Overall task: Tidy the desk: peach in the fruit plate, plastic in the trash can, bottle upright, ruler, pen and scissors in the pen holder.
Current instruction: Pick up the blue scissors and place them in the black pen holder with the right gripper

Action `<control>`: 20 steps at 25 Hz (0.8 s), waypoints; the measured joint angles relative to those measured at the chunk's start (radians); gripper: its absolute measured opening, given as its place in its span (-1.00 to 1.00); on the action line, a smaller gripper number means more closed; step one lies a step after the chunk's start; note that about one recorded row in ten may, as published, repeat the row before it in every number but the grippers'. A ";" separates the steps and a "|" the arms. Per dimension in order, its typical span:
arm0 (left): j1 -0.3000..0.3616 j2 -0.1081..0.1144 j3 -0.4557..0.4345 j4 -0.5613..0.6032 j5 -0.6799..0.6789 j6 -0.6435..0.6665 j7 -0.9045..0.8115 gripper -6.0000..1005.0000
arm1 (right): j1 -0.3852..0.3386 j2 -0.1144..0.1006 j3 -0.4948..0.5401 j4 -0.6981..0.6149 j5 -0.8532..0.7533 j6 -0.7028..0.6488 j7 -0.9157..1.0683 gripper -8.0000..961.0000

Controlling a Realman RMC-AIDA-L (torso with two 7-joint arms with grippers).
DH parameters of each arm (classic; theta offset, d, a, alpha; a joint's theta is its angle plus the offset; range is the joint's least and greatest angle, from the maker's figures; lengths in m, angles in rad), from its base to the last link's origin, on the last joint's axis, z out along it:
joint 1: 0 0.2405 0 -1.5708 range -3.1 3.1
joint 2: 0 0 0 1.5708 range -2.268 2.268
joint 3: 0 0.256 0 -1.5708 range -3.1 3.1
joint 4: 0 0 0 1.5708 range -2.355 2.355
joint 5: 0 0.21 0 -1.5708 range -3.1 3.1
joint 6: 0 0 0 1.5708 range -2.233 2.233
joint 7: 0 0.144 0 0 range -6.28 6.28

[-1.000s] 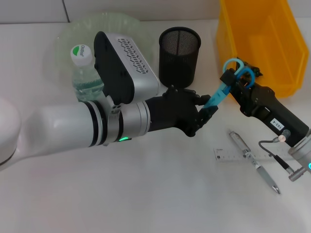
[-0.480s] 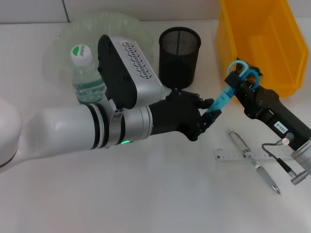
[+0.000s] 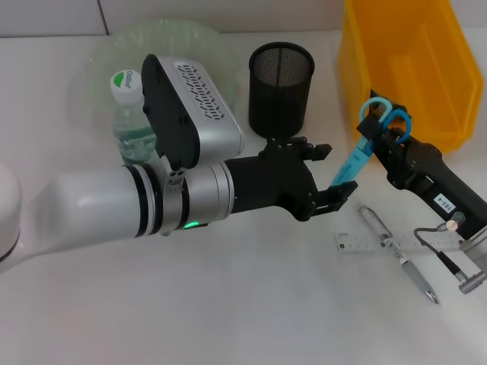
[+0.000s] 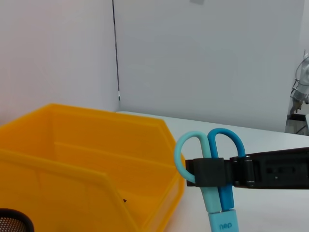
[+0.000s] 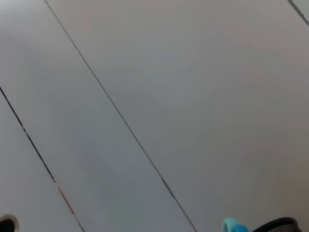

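Note:
Blue scissors (image 3: 358, 156) hang in the air, handles up, between the black mesh pen holder (image 3: 281, 84) and the yellow trash bin (image 3: 411, 61). My right gripper (image 3: 379, 123) is shut on the scissors just below the handles; this also shows in the left wrist view (image 4: 215, 171). My left gripper (image 3: 335, 171) is open, its fingers spread on either side of the scissors' lower end. A pen (image 3: 399, 255) lies across a clear ruler (image 3: 358, 243) on the table at the right. A water bottle (image 3: 133, 114) stands upright by the green fruit plate (image 3: 167, 38). Peach and plastic are out of view.
My left arm lies across the middle of the table and hides part of the plate. The bin (image 4: 87, 164) stands at the far right, close behind the scissors. The pen holder's rim (image 5: 280, 224) shows in the right wrist view.
My left gripper has opened and let go of the scissors' lower end. My right gripper has shifted the scissors a little to the right.

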 joint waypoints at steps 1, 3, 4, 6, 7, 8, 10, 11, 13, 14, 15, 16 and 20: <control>0.004 -0.001 0.000 0.000 -0.004 0.001 0.005 -0.30 | -0.003 0.000 0.002 0.000 0.000 -0.003 0.000 -0.80; 0.009 0.000 -0.005 0.001 -0.012 0.002 0.006 0.19 | -0.009 0.000 0.011 0.000 0.000 -0.009 0.000 -0.80; 0.022 0.000 -0.018 0.006 -0.020 0.011 0.007 0.27 | -0.011 -0.001 0.018 -0.002 0.000 -0.013 0.000 -0.80; 0.028 0.001 -0.024 0.008 -0.022 0.016 0.007 0.43 | -0.012 -0.005 0.044 -0.012 0.000 -0.037 0.008 -0.80; 0.037 0.001 -0.035 0.014 -0.025 0.026 0.009 0.51 | -0.012 -0.005 0.044 -0.012 0.000 -0.037 0.008 -0.80; 0.050 0.001 -0.049 0.018 -0.027 0.040 0.013 0.59 | -0.012 -0.008 0.062 -0.024 0.000 -0.054 0.019 -0.80; 0.077 0.001 -0.085 0.021 -0.050 0.089 0.047 0.62 | -0.007 -0.010 0.103 -0.067 0.001 -0.102 0.060 -0.80; 0.089 0.001 -0.102 0.016 -0.071 0.113 0.070 0.63 | 0.009 -0.011 0.152 -0.131 0.002 -0.150 0.117 -0.80; 0.094 0.002 -0.110 0.014 -0.082 0.125 0.082 0.66 | 0.038 -0.014 0.186 -0.183 0.002 -0.180 0.159 -0.80; 0.112 0.002 -0.138 -0.003 -0.127 0.170 0.126 0.68 | 0.038 -0.014 0.186 -0.183 0.002 -0.180 0.159 -0.80; 0.131 0.002 -0.196 -0.054 -0.213 0.280 0.221 0.68 | 0.055 -0.018 0.196 -0.206 0.002 -0.188 0.178 -0.80; 0.132 0.002 -0.242 -0.107 -0.256 0.368 0.277 0.68 | 0.098 -0.033 0.206 -0.236 0.003 -0.194 0.211 -0.80; 0.106 0.002 -0.338 -0.240 -0.285 0.526 0.337 0.68 | 0.175 -0.060 0.203 -0.251 0.003 -0.183 0.251 -0.80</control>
